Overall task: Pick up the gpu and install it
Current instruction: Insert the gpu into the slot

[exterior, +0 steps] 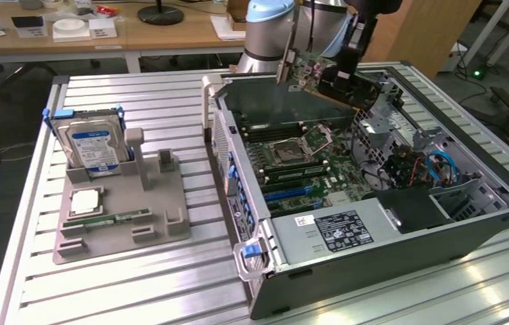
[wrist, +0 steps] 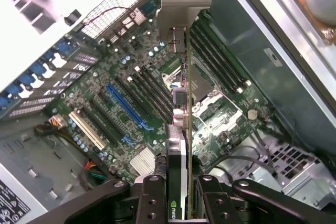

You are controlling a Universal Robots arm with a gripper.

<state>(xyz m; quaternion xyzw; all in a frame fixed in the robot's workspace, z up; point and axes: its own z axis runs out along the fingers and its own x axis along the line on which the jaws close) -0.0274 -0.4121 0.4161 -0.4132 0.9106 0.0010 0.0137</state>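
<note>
- A grey holder tray point(exterior: 110, 238) is sitting toward the bench's edge on the exterior view's left. It is carrying a hard drive point(exterior: 92, 145) with a blue label standing upright in a slot at its far end, a square processor chip point(exterior: 86, 201) lying flat nearer, and a narrow green memory stick point(exterior: 110, 219) lying just beside the chip.
- An open computer case point(exterior: 390, 261) is lying on its side across the bench's half on the exterior view's right, exposing the green motherboard point(exterior: 300, 169) and blue cables point(exterior: 440, 166) inside.
- The gpu point(exterior: 332, 80) is hanging above the case's far edge, clear of the motherboard, tilted, with its silver bracket leading.
- The gripper point(wrist: 178, 190) is clamping the gpu edge-on between its black fingers.
- The slatted aluminium bench point(exterior: 146, 108) is carrying both containers.
- Behind it, a wooden desk point(exterior: 146, 39) is holding white boxes and a black round base point(exterior: 160, 15).
</note>
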